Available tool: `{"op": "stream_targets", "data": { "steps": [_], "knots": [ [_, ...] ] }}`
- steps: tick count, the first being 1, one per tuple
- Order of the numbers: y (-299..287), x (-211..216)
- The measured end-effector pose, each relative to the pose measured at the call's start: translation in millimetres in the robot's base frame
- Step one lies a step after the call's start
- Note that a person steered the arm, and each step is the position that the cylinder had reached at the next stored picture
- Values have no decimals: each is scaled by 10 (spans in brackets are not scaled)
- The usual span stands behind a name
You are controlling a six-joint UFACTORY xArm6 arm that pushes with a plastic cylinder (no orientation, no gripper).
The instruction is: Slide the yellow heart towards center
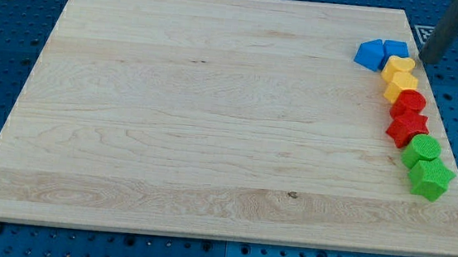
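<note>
The yellow heart (398, 66) lies near the board's right edge, toward the view's top right, touching the blue blocks above it and to its upper left. My tip (429, 60) is just to the right of the yellow heart and slightly above it, near the board's edge. The rod rises out of the view's top right corner. A second yellow block (401, 85) sits right below the heart.
Two blue blocks (372, 54) (395, 49) lie above and to the upper left of the heart. Below run a red round block (410, 103), a red star (407, 127), a green round block (422, 149) and a green star (432, 179), along the right edge of the wooden board (213, 119).
</note>
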State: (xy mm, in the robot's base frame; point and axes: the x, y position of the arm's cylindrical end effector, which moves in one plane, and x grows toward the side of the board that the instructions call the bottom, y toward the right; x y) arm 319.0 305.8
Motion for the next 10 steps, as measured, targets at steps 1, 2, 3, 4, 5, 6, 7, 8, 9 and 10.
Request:
{"op": "stream_targets", "data": {
  "steps": [1,2,3,4,5,6,7,8,9,10],
  "knots": [
    [-5,124],
    [-66,178],
    [-144,180],
    [-185,218],
    [-250,270],
    [-414,269],
    [-544,279],
    [-685,297],
    [-940,297],
    [-1132,301]
  ]
}}
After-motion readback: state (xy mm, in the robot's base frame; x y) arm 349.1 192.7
